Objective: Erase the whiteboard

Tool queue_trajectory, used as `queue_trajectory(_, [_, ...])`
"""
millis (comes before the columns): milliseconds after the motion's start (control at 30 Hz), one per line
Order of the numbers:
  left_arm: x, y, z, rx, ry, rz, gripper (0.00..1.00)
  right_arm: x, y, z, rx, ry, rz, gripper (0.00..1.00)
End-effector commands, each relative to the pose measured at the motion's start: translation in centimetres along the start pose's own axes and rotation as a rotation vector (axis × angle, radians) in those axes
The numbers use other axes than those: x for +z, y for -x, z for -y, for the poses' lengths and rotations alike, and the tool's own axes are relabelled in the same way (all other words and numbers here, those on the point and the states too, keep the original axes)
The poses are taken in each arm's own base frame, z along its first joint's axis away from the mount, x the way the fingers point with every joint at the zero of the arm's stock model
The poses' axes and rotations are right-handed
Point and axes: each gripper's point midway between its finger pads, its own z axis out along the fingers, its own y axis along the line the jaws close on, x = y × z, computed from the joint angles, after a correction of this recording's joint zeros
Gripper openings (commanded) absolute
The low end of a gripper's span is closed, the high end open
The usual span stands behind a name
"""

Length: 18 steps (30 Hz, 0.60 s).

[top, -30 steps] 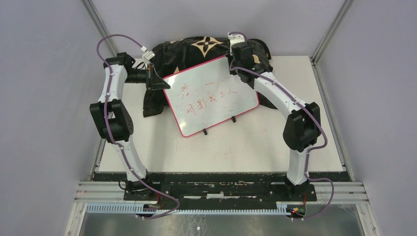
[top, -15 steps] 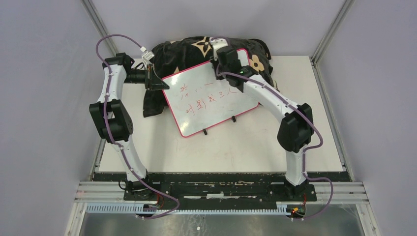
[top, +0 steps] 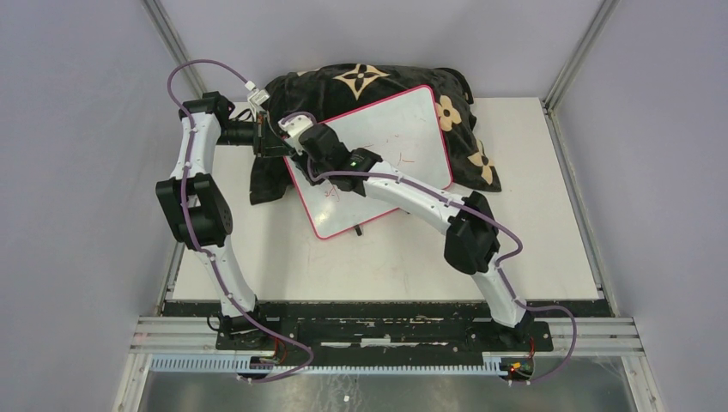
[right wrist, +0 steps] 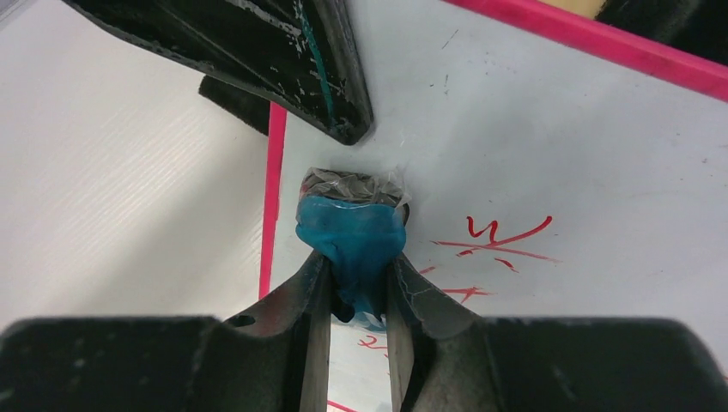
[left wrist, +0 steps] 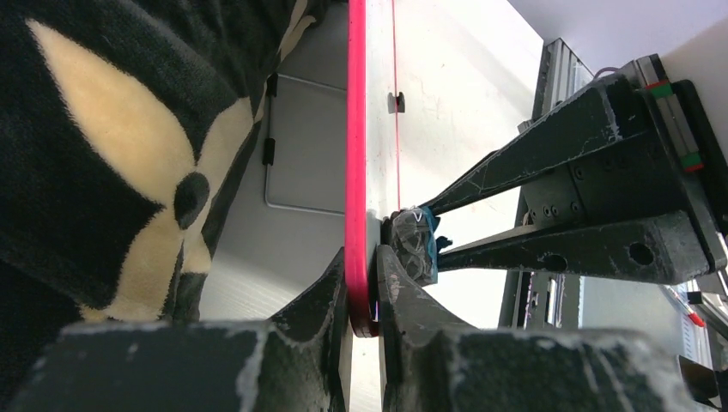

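The whiteboard (top: 403,137), white with a pink-red frame, leans tilted against the cushion. Its upper part is mostly wiped; red writing remains at its lower left (right wrist: 502,240). My left gripper (top: 276,146) is shut on the board's left edge (left wrist: 356,172), one finger on each side of the frame. My right gripper (top: 296,137) is shut on the small blue eraser (right wrist: 352,227) and presses it on the board near the left edge, right beside the left gripper's fingers (right wrist: 283,60). The eraser also shows in the left wrist view (left wrist: 416,245).
A black floral-patterned cushion (top: 360,81) lies behind and under the board at the table's back. The right arm (top: 412,193) stretches across the board's lower part. Metal posts (top: 571,51) stand at the back corners.
My right gripper has swept with the eraser from the board's top right corner across to its left edge; most of the red writing on the upper part is gone. The left arm has not moved.
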Motion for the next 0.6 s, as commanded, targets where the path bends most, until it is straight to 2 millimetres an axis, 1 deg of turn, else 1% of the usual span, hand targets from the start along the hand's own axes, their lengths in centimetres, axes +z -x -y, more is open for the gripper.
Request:
queue_trajectory(0, [-0.2, 0.8, -0.2, 0.157, 0.033, -0.029, 0.03, -0.4, 3.0, 1.2, 0.005, -0.070, 0.077, 0.01])
queue_trajectory(33, [-0.2, 0.8, -0.2, 0.158, 0.035, -0.030, 0.03, -0.3, 2.9, 1.9, -0.003, -0.112, 0.075, 0.00])
queue_trajectory(133, [-0.2, 0.8, -0.1, 0.162, 0.037, -0.033, 0.03, -0.4, 2.1, 5.4, -0.021, -0.265, 0.060, 0.01])
queue_trajectory(267, [-0.3, 0.9, -0.1, 0.164, 0.039, -0.034, 0.03, -1.3, 1.0, 10.1, 0.024, -0.371, 0.048, 0.01])
queue_trajectory(400, [-0.3, 0.9, -0.1, 0.166, 0.041, -0.035, 0.03, -3.3, 0.0, 15.5, 0.100, -0.442, 0.047, 0.01])
queue_trajectory(433, [-0.3, 0.9, -0.1, 0.168, 0.042, -0.036, 0.03, -4.1, 0.2, 16.8, 0.120, -0.456, 0.057, 0.01])
queue_trajectory(567, [-0.4, 1.0, -0.1, 0.170, 0.045, -0.037, 0.03, -6.5, -1.1, 22.0, 0.177, -0.536, 0.050, 0.00])
